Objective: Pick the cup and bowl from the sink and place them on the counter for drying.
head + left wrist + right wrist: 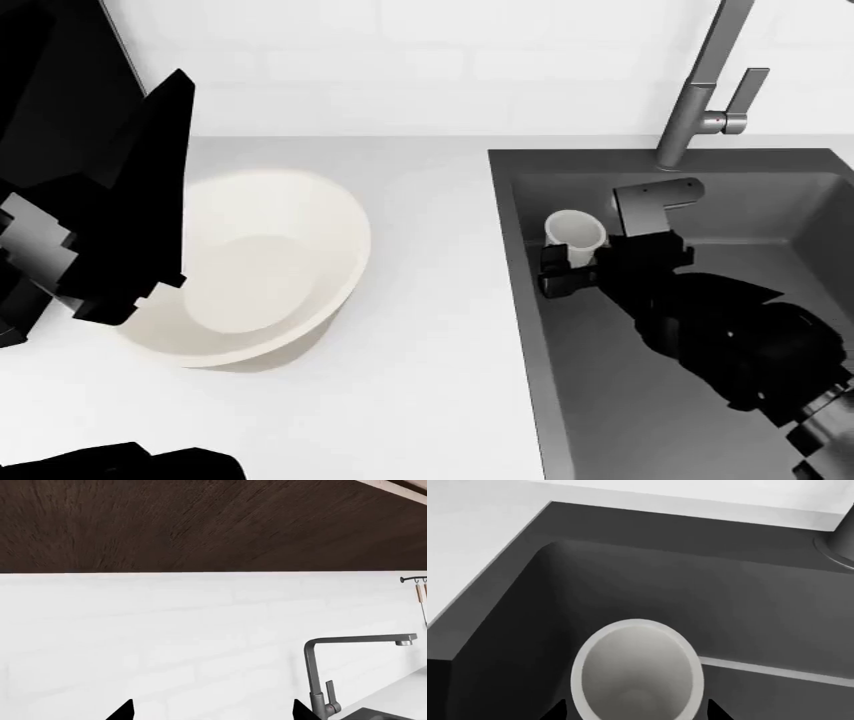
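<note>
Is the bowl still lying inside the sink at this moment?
No. In the head view the bowl rests on the white counter, outside the sink.

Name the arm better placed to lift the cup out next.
Right. The right gripper has its jaws on either side of the cup inside the sink; the left gripper faces the wall, by the bowl.

Your right gripper (571,262) reaches down and forward from the view's lower right, its 2 jaws set on either side of the cup (575,233). Your left gripper (210,711) is raised at the left, its jaws spread apart and holding nothing.
</note>
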